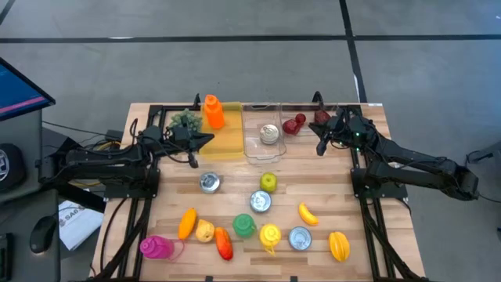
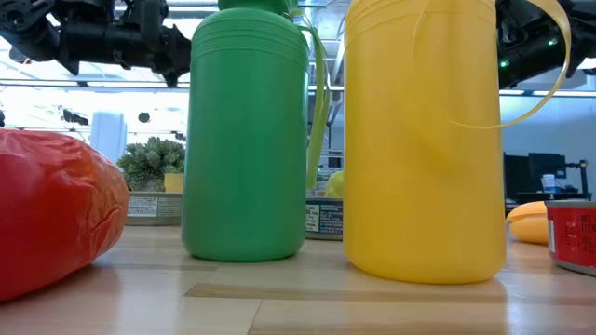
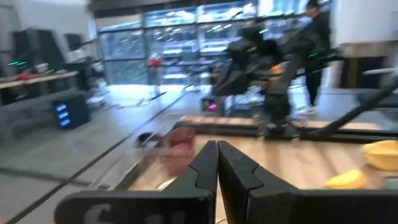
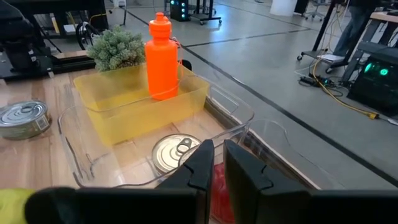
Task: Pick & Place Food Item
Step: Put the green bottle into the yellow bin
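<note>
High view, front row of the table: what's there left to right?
Pink bottle → orange fruit → yellow fruit → red pepper → green jug → yellow jug → can → yellow pepper.

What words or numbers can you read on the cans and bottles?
None can be read.
Tin can behind the green bottle: printed label, too small to read.
Red can at the right edge: white marks, too blurred to read.
Paper beside the table: dark print, too small to read.
</note>
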